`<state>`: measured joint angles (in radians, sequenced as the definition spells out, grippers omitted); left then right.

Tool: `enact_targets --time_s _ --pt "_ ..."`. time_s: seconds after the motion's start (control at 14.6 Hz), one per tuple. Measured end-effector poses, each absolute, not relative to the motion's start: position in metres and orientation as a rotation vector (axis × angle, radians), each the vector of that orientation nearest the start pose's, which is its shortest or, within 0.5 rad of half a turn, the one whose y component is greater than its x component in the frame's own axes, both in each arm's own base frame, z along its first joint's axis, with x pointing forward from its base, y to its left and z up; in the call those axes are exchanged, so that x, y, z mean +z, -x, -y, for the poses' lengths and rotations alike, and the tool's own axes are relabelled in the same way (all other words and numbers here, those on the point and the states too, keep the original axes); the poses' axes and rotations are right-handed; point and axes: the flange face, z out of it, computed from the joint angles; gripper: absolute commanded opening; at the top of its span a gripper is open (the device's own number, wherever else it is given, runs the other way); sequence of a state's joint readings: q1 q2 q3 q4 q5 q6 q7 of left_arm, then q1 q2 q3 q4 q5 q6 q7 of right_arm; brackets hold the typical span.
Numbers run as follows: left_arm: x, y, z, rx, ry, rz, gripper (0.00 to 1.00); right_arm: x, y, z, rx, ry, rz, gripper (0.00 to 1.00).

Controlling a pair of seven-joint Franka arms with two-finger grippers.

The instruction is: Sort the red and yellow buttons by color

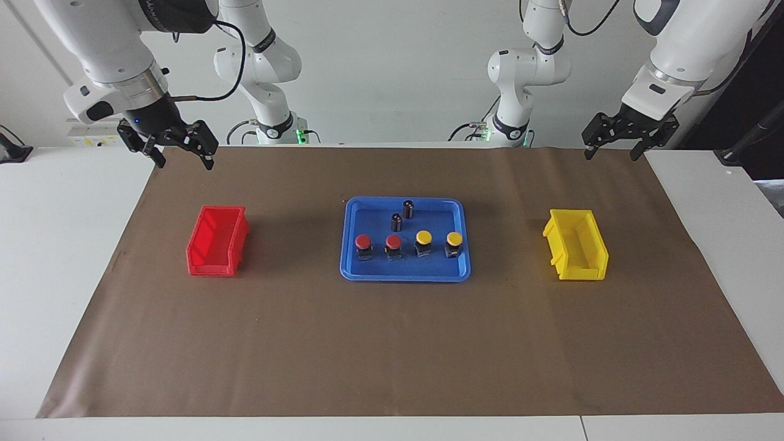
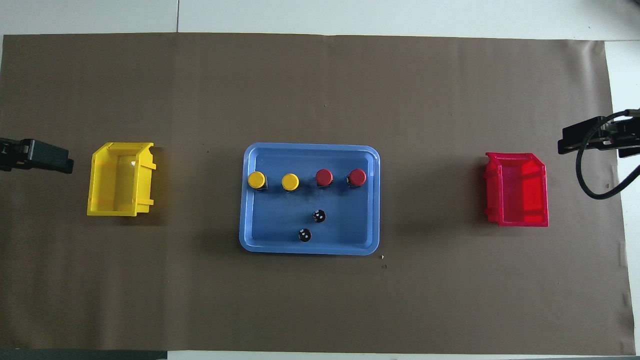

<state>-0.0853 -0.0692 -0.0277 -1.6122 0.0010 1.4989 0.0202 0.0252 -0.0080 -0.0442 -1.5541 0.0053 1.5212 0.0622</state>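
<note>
Two red buttons (image 1: 363, 242) (image 1: 393, 242) and two yellow buttons (image 1: 424, 237) (image 1: 454, 239) stand in one row in a blue tray (image 1: 404, 277) at mid-table. The reds are toward the right arm's end, the yellows toward the left arm's end. In the overhead view the reds (image 2: 324, 177) (image 2: 357, 177) and yellows (image 2: 256, 180) (image 2: 290, 182) show the same row. My right gripper (image 1: 182, 160) is open and empty, raised over the mat's edge by the robots at its own end of the table. My left gripper (image 1: 611, 153) is open and empty, raised likewise at its end.
A red bin (image 1: 217, 242) sits at the right arm's end and a yellow bin (image 1: 576, 245) at the left arm's end, both empty. Two dark capless cylinders (image 1: 408, 209) (image 1: 396, 222) stand in the tray, nearer to the robots than the buttons. Brown paper (image 1: 392, 343) covers the table.
</note>
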Motion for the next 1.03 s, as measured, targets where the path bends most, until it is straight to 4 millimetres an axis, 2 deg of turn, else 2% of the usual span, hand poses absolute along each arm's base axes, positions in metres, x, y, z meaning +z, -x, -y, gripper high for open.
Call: enact_targets --time_s 1.03 --pt "0.6363 -0.5218 0.0597 0.069 3.129 -0.208 1.00 0.6326 -0.5437 0.0068 0.067 3.127 -0.101 1.00"
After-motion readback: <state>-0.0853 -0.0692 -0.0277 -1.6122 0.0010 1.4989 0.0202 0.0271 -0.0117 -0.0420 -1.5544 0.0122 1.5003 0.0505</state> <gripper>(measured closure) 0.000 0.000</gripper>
